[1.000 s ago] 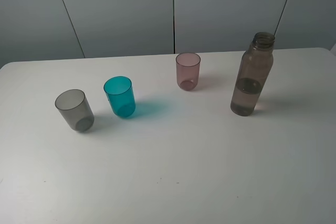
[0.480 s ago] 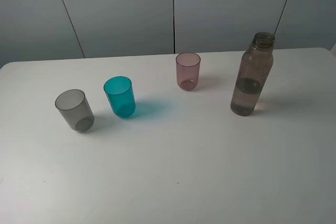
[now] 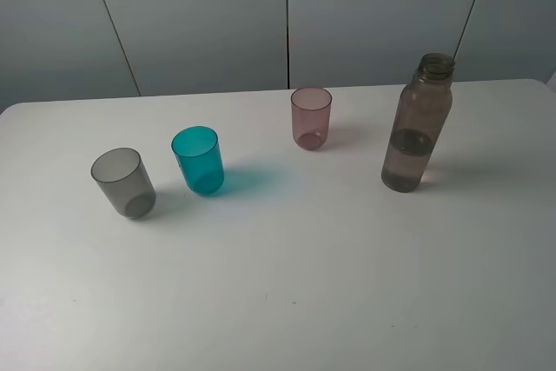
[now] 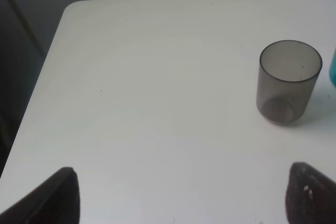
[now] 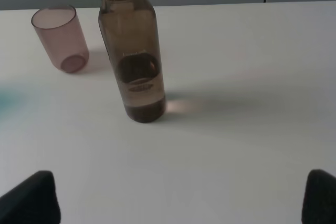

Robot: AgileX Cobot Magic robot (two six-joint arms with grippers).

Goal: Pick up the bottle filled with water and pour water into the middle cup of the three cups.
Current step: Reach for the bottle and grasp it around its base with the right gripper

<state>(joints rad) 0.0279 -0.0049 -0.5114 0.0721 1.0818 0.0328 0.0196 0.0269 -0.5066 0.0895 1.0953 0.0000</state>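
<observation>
The right gripper [image 5: 181, 200] is seen released, its fingertips [image 5: 31, 198] spread wide with nothing between them, above the white table [image 5: 252, 145]. Ahead of it and well apart, the bottle [image 5: 134, 61] is stood upright and uncapped, with water in its lower part. The pink cup [image 5: 59, 38] is set near the bottle. The left gripper [image 4: 181, 203] is also released and empty, with the grey cup [image 4: 289, 88] ahead of it. The teal cup [image 3: 198, 160], the middle one, is stood upright between the grey and pink cups, nearer the grey one.
</observation>
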